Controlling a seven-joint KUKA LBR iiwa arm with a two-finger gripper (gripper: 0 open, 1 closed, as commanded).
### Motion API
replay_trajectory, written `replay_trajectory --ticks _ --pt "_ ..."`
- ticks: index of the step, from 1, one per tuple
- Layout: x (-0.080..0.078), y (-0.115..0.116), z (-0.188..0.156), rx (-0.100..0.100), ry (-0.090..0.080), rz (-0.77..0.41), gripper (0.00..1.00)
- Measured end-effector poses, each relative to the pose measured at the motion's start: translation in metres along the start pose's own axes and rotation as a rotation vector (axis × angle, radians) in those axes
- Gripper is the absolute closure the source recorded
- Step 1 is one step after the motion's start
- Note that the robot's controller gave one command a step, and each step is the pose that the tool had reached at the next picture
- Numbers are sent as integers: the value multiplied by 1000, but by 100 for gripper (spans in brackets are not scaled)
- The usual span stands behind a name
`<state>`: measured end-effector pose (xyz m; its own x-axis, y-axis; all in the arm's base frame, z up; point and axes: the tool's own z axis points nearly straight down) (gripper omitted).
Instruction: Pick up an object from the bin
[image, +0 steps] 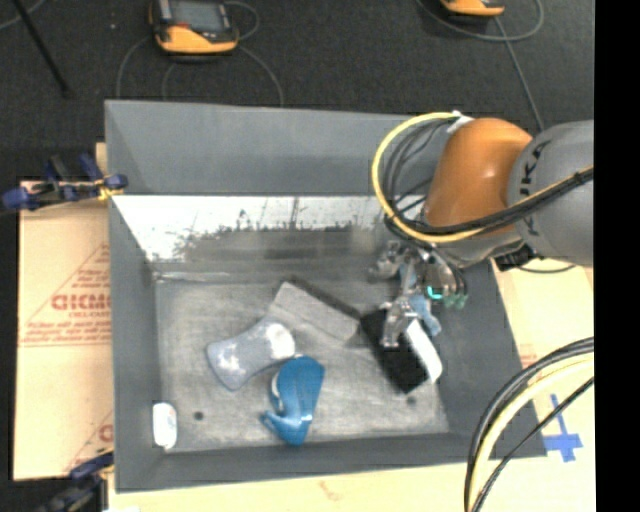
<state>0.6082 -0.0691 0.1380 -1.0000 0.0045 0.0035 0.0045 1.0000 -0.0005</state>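
Here, in the camera view, the arm's gripper (403, 322) sits low at the right of the grey metal bin (250, 150), at the upper end of a black oblong thing with a white edge (408, 366). Whether it is open, closed or gripping cannot be told. To the left lie a flat grey sheet (312, 312), a pale blue-and-white lump (243, 354) and a curved blue plastic piece (296, 398).

A small black block (403, 368) with a white strip along its right edge lies flat on the floor of the bin (250, 165), on the right side near the right wall. It sits slantwise, lower end toward the front. Its upper end is partly hidden beneath the end effector (402, 322).
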Motion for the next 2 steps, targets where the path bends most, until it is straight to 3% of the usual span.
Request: replay_trajectory --ticks 1,2 --pt "-2 0 -5 1 -8 -2 0" --pt "-43 36 52 -1 -16 77 0"
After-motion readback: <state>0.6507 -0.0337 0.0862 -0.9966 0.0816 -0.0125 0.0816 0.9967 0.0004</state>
